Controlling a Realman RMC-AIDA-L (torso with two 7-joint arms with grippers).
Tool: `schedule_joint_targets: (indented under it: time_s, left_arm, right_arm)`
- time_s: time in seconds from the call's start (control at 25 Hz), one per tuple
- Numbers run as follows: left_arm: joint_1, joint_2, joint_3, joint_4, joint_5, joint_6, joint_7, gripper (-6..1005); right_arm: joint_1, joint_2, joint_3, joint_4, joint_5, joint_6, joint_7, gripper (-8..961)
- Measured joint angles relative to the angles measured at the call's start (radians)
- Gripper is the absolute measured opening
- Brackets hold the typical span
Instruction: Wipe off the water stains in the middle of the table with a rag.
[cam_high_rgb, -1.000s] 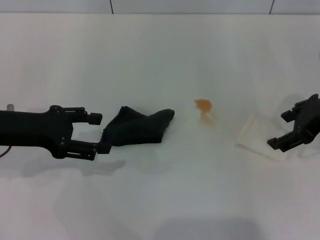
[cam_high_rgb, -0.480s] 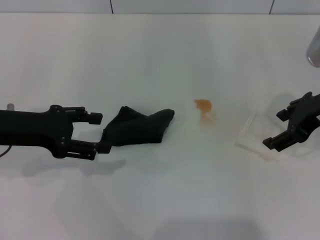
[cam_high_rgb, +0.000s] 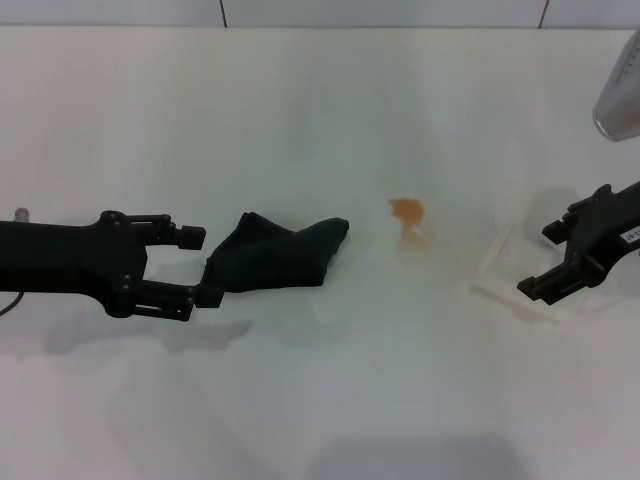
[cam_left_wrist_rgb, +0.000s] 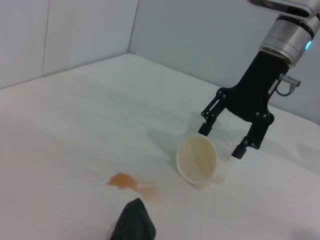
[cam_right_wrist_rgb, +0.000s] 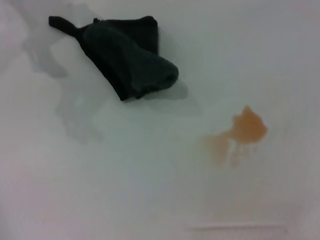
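The dark navy rag lies crumpled on the white table, left of centre. My left gripper is open right at the rag's left end, and its lower finger is above the cloth. The small orange-brown water stains sit mid-table, with a pale trickle below them. The rag and stains also show in the right wrist view, and the stains in the left wrist view. My right gripper is open and low at the right.
A clear cup lies on its side right of the stains, its mouth facing the left wrist camera. The right gripper has its fingers at the cup's far end. The table's back edge meets a grey wall.
My right gripper has moved left, closing in on the tipped cup. The left arm, the rag and the stains have not moved.
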Motion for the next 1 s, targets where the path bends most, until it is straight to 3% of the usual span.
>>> schedule_joint_targets:
  time_s: [1.0]
  left_arm:
    - [0.005,-0.002,0.000,0.000,-0.004,0.000,0.003,853]
  right_arm:
    - [0.010,0.000,0.006,0.047,-0.044,0.014,0.001,783]
